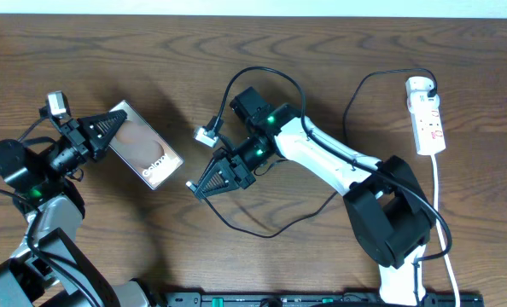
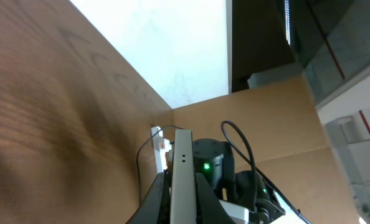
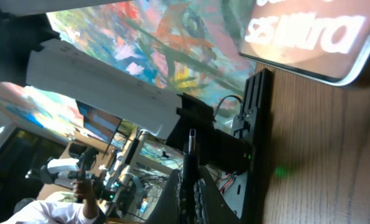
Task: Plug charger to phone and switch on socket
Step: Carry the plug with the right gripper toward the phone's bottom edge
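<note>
Where the left arm comes in from the table's left edge, the left gripper is clamped narrow on the upper-left end of the phone. The left wrist view shows the slab edge-on, pinched between both fingers. The phone sits left of centre, angled, with its far end pointing down-right. Its face is glossy with a brownish reflection and has white lettering at the free end. It is held up off the wood.

Just right of that end, the right gripper is closed on the plug tip of the charger. The tip is aimed at the lettered end, near it but apart. The thin black cable loops down, then runs right.

The socket lies at the far right, well apart, its white cord trailing down.
</note>
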Robot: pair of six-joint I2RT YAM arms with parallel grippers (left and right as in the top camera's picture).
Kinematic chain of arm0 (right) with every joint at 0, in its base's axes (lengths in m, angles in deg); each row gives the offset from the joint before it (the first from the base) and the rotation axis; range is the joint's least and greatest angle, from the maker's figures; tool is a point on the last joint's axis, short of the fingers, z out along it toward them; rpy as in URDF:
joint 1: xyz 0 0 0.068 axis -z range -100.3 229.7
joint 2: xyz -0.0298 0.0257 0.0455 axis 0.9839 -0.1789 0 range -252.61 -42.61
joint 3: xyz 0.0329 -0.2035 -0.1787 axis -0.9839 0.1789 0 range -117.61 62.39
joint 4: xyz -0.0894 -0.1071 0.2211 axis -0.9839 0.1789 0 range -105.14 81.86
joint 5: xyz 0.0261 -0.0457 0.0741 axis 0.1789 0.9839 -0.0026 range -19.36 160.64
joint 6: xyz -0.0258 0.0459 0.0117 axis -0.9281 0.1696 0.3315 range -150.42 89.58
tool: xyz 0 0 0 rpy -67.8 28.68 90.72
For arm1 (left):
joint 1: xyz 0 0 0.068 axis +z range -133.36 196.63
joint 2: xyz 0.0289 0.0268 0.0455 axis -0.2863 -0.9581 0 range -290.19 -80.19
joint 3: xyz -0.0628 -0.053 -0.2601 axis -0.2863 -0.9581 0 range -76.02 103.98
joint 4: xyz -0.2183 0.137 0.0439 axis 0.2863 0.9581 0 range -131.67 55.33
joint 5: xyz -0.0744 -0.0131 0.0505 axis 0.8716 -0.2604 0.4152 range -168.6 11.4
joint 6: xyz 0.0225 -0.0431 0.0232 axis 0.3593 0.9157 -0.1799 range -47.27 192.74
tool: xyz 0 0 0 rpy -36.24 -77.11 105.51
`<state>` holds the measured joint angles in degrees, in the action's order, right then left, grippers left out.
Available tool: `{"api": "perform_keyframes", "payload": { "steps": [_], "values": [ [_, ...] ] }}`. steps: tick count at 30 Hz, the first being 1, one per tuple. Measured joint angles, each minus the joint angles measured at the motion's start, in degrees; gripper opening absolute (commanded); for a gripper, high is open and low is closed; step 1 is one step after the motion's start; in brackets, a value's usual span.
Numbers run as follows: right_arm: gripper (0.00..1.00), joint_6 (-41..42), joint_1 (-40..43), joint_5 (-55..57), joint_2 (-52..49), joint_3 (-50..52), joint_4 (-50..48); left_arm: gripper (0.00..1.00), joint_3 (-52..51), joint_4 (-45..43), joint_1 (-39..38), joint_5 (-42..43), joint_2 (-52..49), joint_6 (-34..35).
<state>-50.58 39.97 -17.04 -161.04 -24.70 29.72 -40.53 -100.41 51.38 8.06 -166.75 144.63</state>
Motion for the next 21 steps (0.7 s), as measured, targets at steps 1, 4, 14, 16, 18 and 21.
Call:
{"api": "perform_keyframes", "payload": {
  "steps": [1,4,14,16,18,21],
  "values": [
    [0.01,0.0,0.0,0.0,-0.3,0.0,-0.2,0.07,0.0,-0.8,0.0,0.0,0.0,0.0],
    [0.01,0.0,0.0,0.0,-1.4,0.3,-0.7,0.07,0.0,-2.1,0.0,0.0,0.0,0.0],
    [0.01,0.0,0.0,0.0,-1.8,0.5,-2.7,0.07,0.0,-3.3,-1.4,0.0,0.0,0.0],
    [0.01,0.0,0.0,0.0,-1.8,0.5,-2.8,0.07,0.0,-3.3,-2.6,-0.4,0.0,0.0],
    [0.01,0.0,0.0,0.0,-1.8,0.5,-3.1,0.07,0.0,-3.3,-4.0,-1.0,0.0,0.0],
    [0.01,0.2,0.0,0.0,-1.8,0.5,-3.4,0.07,0.0,-3.3,-6.0,-1.9,0.0,0.0]
  ]
}}
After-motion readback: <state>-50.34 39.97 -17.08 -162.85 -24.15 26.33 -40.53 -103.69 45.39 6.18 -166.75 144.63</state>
